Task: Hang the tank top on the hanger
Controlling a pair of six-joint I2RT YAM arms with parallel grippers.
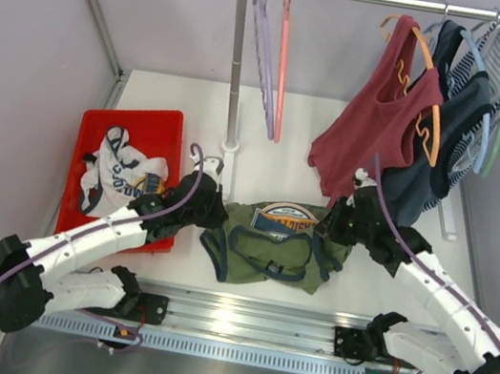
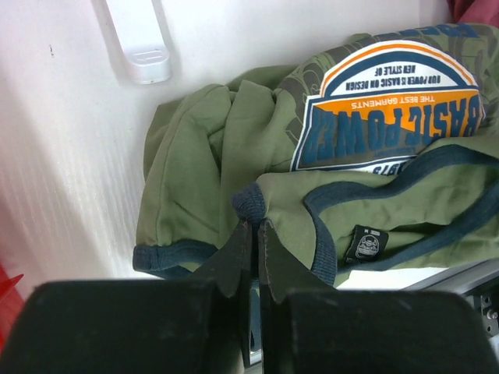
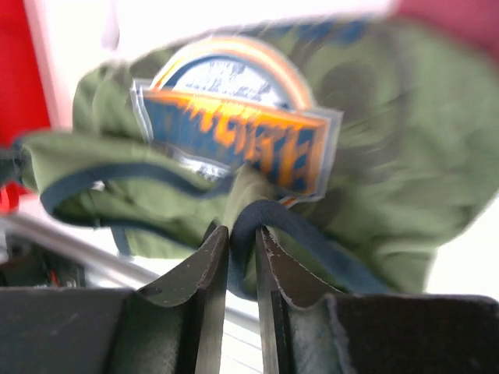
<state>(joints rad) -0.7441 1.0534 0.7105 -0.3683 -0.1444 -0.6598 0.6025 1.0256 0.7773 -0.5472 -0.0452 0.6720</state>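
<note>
Left hand pinches tank top trim; right hand blurred, seemingly gripping trim; hem cut off.

The tank top bears a round chest print, seen upside down from the left wrist, reading "BASIC POWER" in large letters, with "OUR POWER IS BASIC ON DESIGN" and "NEW STYLE OF" in small arcs.

I see a red bin at nine o'clock holding a white printed garment; a dark red tank top hangs at one o'clock.
</note>
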